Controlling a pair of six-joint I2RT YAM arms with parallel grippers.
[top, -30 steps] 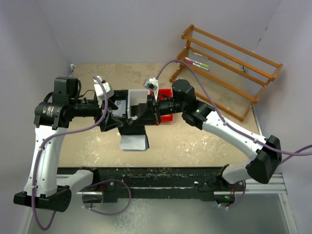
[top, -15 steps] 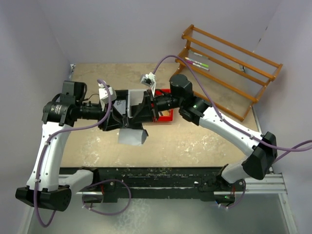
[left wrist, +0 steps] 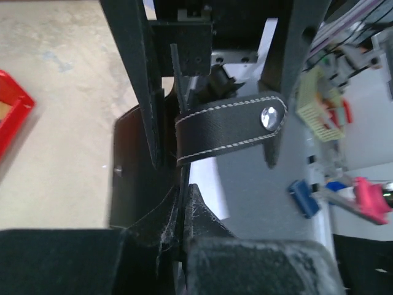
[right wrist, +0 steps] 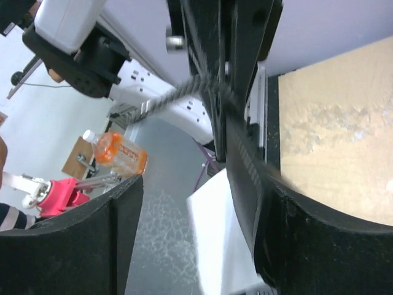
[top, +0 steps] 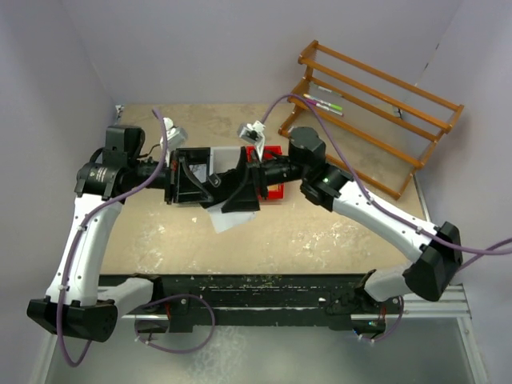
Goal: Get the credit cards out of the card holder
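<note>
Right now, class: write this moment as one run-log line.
left fingers: shut on card holder | right fingers: open | credit card: still in holder

Looks like a robotics lab, a walled-off test booth really. A white left arm [top: 78, 240] and right arm [top: 376, 218] are bolted to a black rail [top: 264, 292] on an aluminium frame [top: 448, 308] at 6 o'clock, with purple cables [top: 480, 250] looping off them. Plain pale walls [top: 240, 48] box in a scuffed tan surface [top: 320, 232], and there's a wooden rack [top: 376, 88] at 2 o'clock. The wrist views catch lab clutter beyond: an orange bottle [right wrist: 120, 153], a pale yellow basket [left wrist: 320, 103] and a white power strip [right wrist: 144, 80].
</note>
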